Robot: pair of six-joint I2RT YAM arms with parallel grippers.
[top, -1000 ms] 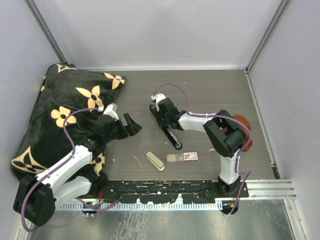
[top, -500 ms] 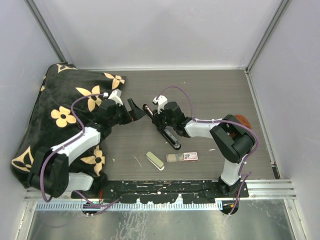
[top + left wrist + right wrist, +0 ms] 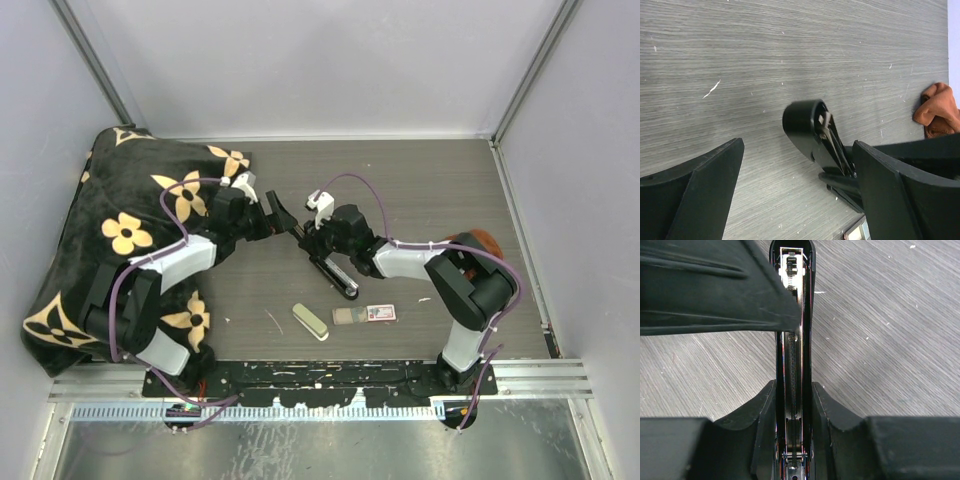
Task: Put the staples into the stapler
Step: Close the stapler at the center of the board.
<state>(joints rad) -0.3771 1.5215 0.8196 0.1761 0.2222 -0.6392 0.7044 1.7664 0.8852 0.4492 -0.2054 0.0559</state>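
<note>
Right gripper [image 3: 792, 390]: jaws pressed on stapler [image 3: 793, 330] flanks, open channel and spring showing between them. Left gripper [image 3: 799, 147]: jaws spread, straddling stapler's round far end, not touching it. Staples [image 3: 345, 316] flat on table [image 3: 420, 190], just beside small red-white box [image 3: 381, 312], near stapler's low end, apart from both grippers. Likely step: close left gripper on open stapler's far end. Do it well: right pins base only; left closes on lid tip alone, stays off spring.

Overhead view, two close wrist views, sharing stapler [image 3: 343, 280]
</note>
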